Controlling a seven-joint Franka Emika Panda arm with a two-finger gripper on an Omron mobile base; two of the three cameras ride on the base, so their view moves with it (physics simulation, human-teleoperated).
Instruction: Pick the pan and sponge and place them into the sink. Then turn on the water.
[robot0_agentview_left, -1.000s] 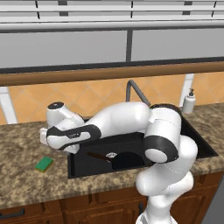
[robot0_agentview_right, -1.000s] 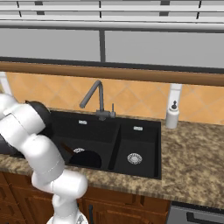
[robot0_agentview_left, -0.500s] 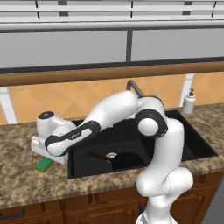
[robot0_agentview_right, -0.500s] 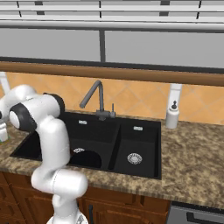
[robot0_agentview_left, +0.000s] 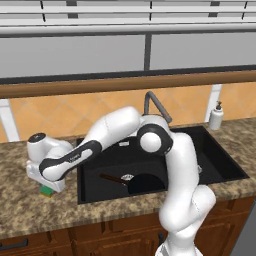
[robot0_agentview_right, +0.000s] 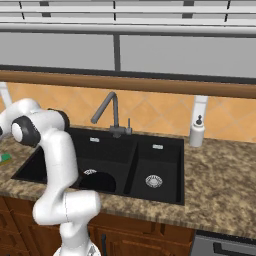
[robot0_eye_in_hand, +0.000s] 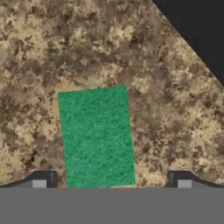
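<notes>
Swinging my arm off the sink (robot0_agentview_left: 210, 150), where the pan (robot0_agentview_left: 142, 184) already sits in the left basin, I've dropped my gripper (robot0_eye_in_hand: 111, 180) over the sponge (robot0_eye_in_hand: 96, 136) on the counter (robot0_eye_in_hand: 87, 52), fingers spread either side, ready to grab.

I count one green sponge (robot0_eye_in_hand: 96, 136), one black pan (robot0_agentview_left: 145, 183), one double-basin sink (robot0_agentview_right: 150, 150) with two drains, one faucet (robot0_agentview_right: 107, 111), one soap bottle (robot0_agentview_right: 197, 131).

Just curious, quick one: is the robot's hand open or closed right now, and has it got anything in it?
Hand: open and empty, its fingers wide apart on either side of the green sponge on the counter.
</notes>
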